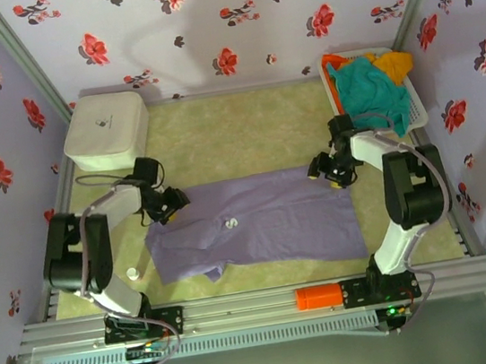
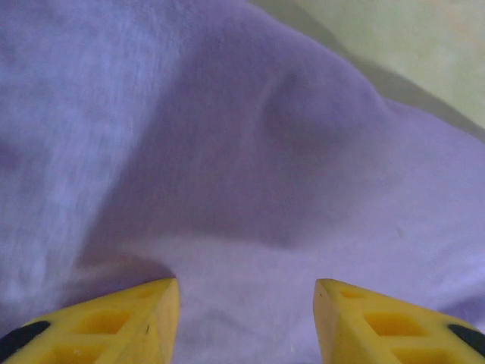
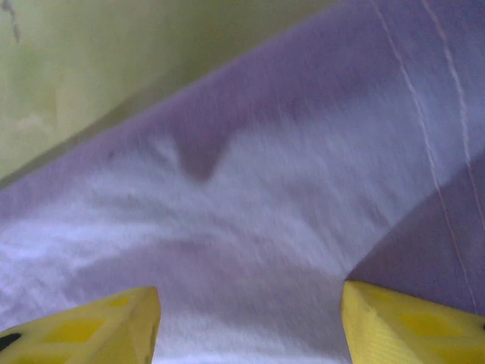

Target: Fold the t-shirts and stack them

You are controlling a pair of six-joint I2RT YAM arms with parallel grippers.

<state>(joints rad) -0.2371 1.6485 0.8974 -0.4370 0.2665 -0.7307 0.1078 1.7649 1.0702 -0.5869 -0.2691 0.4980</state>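
top view: the lavender t-shirt lies spread flat in the middle of the table. the left gripper is at its far left corner, the right gripper at its far right corner. a teal t-shirt is heaped at the far right.

left wrist: yellow fingers stand apart, released, with lavender cloth beneath.

right wrist: jaws also apart, nothing pinched, over the same cloth.

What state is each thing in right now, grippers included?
lavender t-shirt: laid flat on the table, not stacked
teal t-shirt: crumpled in the white bin
orange t-shirt: bunched beneath the teal one
yellow t-shirt: bunched in the bin
white box: closed
left gripper: open, over lavender cloth
right gripper: open, over lavender cloth
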